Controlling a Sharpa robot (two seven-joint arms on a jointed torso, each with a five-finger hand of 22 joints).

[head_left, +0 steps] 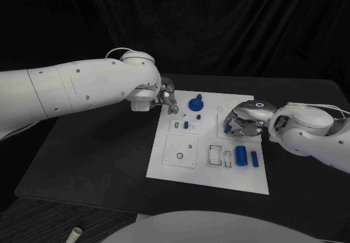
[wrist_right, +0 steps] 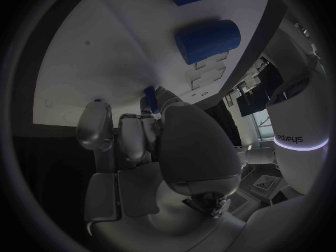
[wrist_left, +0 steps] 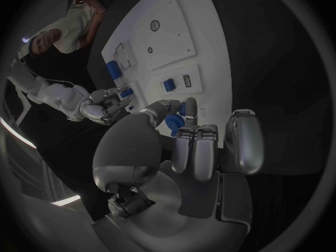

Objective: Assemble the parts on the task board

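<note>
Black counter (head_left: 95,152) is carrying the white task board (head_left: 208,172). Right-hand fingers (wrist_right: 98,126) are pinching a small blue part (head_left: 227,128) over the board's right side; left hand (head_left: 166,98) is hovering at the far-left corner beside the blue knob (head_left: 195,104), fingers curled together, holding a small blue part.

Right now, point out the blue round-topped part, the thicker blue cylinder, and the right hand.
Blue round-topped part (head_left: 195,104), head view, on its round top.
Thicker blue cylinder (head_left: 241,155), head view, mid-length of its side.
Right hand (head_left: 241,123), head view, on the back of the hand.
</note>
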